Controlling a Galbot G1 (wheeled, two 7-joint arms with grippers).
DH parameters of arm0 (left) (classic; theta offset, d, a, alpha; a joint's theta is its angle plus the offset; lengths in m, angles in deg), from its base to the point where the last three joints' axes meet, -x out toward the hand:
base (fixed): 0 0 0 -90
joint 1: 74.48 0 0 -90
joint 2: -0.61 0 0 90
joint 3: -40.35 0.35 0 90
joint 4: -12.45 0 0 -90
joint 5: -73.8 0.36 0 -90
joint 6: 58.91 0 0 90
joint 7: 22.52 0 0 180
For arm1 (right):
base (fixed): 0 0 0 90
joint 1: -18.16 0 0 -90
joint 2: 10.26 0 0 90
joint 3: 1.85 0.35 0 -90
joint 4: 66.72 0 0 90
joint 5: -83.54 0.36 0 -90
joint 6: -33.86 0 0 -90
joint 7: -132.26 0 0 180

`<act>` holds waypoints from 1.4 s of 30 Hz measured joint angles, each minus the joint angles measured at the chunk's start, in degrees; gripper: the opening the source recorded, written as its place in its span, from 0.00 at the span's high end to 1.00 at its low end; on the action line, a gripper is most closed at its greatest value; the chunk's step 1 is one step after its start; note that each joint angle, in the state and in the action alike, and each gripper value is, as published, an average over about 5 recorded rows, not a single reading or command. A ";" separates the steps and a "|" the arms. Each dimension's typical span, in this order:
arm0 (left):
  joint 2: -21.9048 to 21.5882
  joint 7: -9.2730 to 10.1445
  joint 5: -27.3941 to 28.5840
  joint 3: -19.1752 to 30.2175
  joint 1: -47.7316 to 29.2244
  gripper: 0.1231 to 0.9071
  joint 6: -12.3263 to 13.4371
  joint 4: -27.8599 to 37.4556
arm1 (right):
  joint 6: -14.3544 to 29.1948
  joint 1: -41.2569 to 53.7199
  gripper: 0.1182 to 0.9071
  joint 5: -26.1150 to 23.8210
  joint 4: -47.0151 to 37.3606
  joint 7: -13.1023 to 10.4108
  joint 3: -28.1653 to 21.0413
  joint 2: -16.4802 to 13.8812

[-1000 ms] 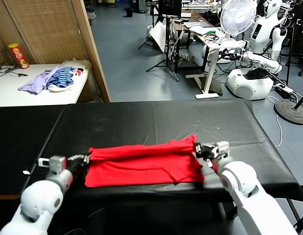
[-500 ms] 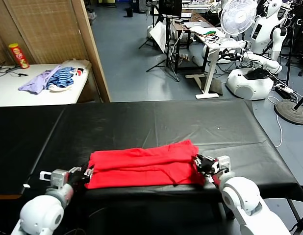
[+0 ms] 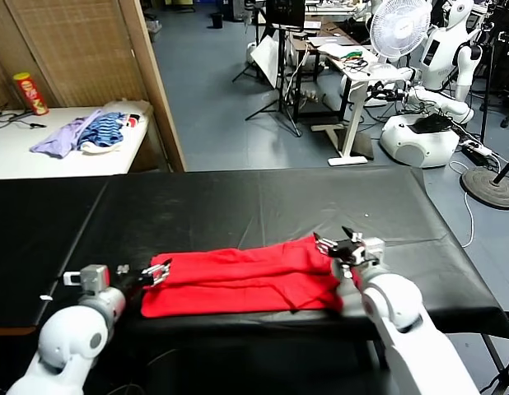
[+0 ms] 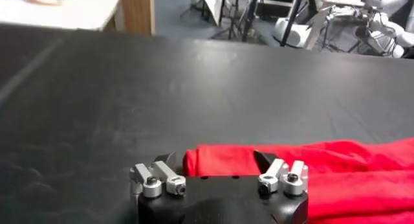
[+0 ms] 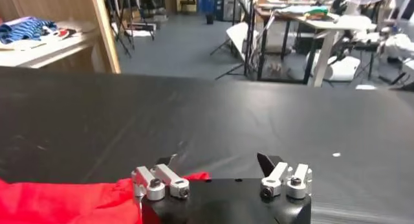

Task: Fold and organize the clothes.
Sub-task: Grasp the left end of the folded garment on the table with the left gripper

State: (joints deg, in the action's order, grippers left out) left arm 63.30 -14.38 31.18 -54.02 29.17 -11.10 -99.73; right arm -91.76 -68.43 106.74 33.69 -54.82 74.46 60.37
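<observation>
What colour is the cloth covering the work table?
Black, seen best in the head view: table cover under the red T-shirt.

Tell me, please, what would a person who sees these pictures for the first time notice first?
The bright red T-shirt stands out most: it lies folded into a long band on the black table, near its front edge. The left gripper sits at the shirt's left end and the right gripper at its right end, both with jaws open and holding nothing. Farther off, on a white table at the left, lies a heap of purple and blue-striped garments.

left gripper (image 3: 156, 271) low, right gripper (image 3: 335, 245) low, jaws spread
</observation>
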 joint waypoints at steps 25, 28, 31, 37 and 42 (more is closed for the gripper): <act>3.79 -1.68 17.01 2.43 -1.40 0.89 15.04 5.14 | 11.39 -4.47 0.89 -8.30 -2.40 -5.11 0.68 6.27; 3.21 -2.15 16.58 1.89 -0.93 0.68 15.19 4.72 | 11.32 -5.49 0.69 -8.32 -0.78 -3.82 1.40 5.58; 2.64 -2.28 14.92 1.06 -0.17 0.46 14.91 3.97 | 11.30 -6.70 0.48 -8.07 1.15 -3.24 2.19 4.91; 2.76 -2.07 8.24 -0.73 1.72 0.16 12.92 2.60 | 11.21 -9.23 0.17 -6.89 4.91 -3.01 3.41 4.34; 3.77 -2.13 4.55 -1.43 3.38 0.14 12.18 2.52 | 11.14 -10.58 0.14 -6.66 6.97 -2.89 3.69 4.36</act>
State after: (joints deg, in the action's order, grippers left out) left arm 67.07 -16.50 35.72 -55.45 32.55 1.08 -97.20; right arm -80.62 -79.01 100.09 40.66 -57.71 78.15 64.72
